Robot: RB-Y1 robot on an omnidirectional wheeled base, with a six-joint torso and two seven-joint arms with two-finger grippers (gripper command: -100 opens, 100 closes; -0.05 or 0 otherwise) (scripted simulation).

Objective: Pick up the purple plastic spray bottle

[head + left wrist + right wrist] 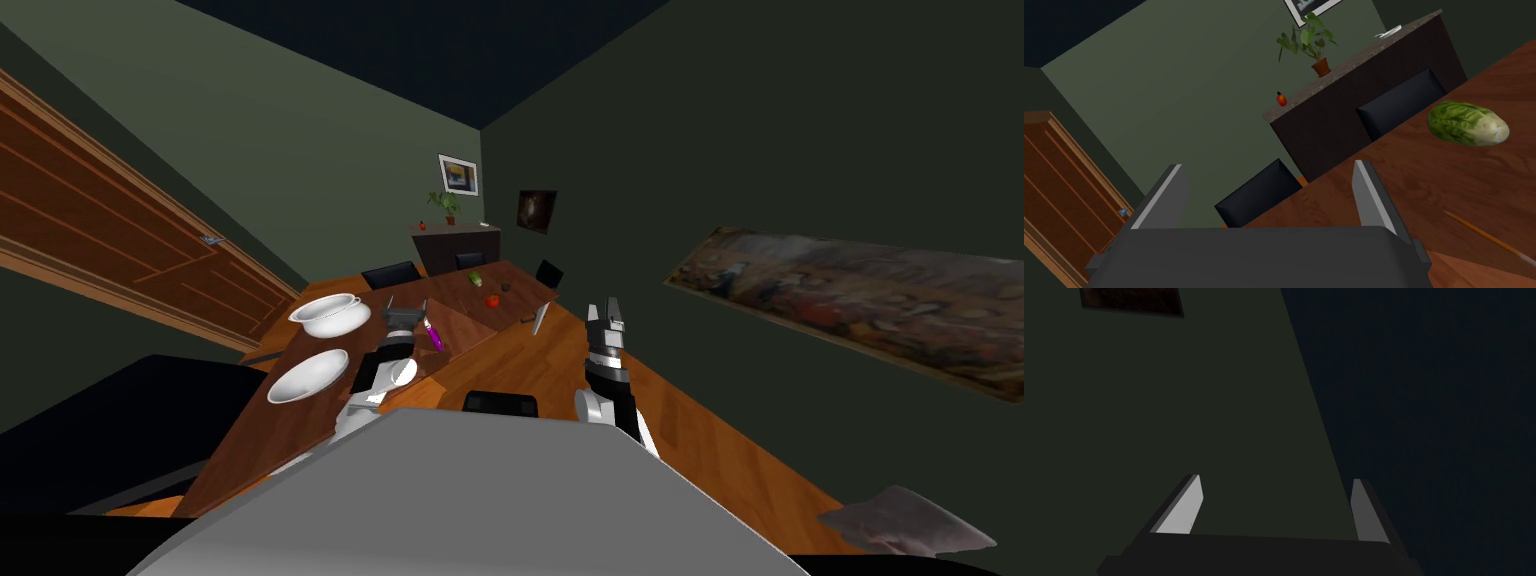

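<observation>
The left claw [1268,167] stood released, its fingers [1371,200] spread with nothing between them, low over the brown wooden counter [1424,180]. In the head view the purple spray bottle [434,335] lay on its side on the counter just beside that claw, towards the robot's right, apart from the fingers. Its nozzle end was too small to make out.

On the claw's other side sat two white bowls. The deep rimmed bowl [330,314] was farther off and the shallow bowl [307,376] nearer, and both showed plain white insides.

The left wrist view made plain a green lettuce head [1467,123] lying on the counter beyond the claw, a mere green speck from the head. It also showed a thin orange stick [1486,239] near the claw, its far end cut off at the frame's edge. A small red thing [492,300] farther along the counter could not be identified.

Past the counter stood black chairs [1259,192] and a dark cabinet [1344,120] carrying a potted plant [1310,42] and a small red bottle [1281,99].

The right claw [1276,479] was raised near the counter's right side, likewise released.
</observation>
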